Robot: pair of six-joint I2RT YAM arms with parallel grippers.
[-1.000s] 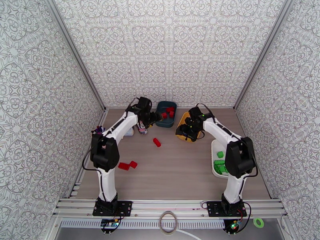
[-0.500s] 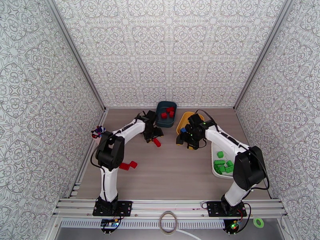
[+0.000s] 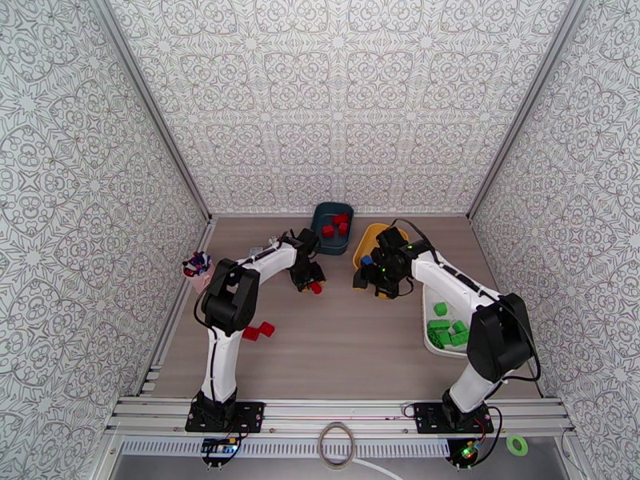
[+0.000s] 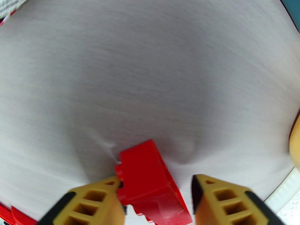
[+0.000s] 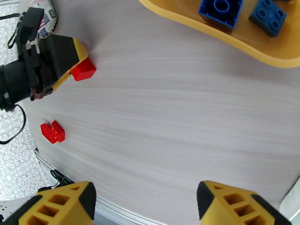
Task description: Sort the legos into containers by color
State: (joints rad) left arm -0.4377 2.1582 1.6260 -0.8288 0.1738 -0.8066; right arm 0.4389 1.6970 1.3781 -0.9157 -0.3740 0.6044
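- My left jaws sit around a red brick lying on the surface. One finger touches it. The other has a small gap, so there is no squeeze.
- My right jaws are wide apart with nothing in them, near the yellow bin that holds blue bricks.
- The teal bin holds red blocks.
- The white tray holds green bricks.
- A loose red pair lies by my left arm.

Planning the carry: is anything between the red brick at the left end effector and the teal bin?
Nothing visible does. Bare table lies between the red brick at the left end effector and the teal bin; the striped packet sits off to one side.
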